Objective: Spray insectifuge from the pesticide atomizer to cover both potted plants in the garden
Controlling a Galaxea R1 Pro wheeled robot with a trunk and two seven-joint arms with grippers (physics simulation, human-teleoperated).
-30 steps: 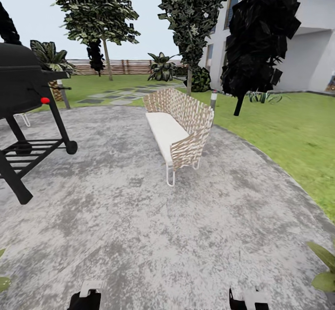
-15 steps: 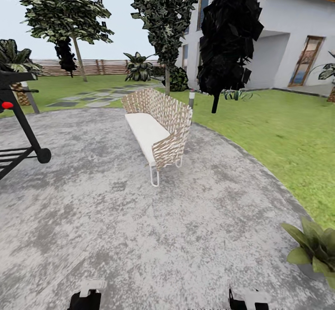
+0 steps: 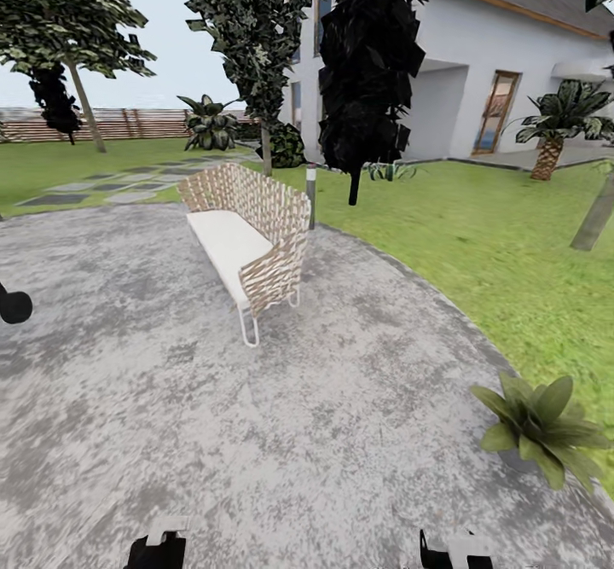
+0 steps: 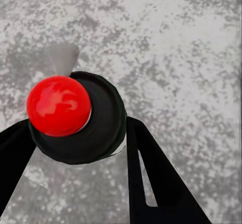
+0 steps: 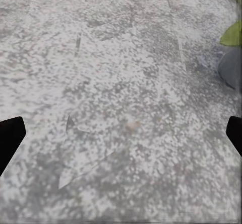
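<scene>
Holding the atomizer in the left gripper (plant (image 3: 541,420) right of the bench (image 3: 247,240)), right gripper (image 5: 121,133) jaws apart.

We stand on a round patio (image 3: 170,432) with a wicker bench (image 3: 247,240) ahead at its middle. One potted plant (image 3: 539,422) sits at the patio's right edge, beside the lawn (image 3: 495,236). Trees, a house (image 3: 477,83) and a fence (image 3: 128,123) lie behind.
</scene>
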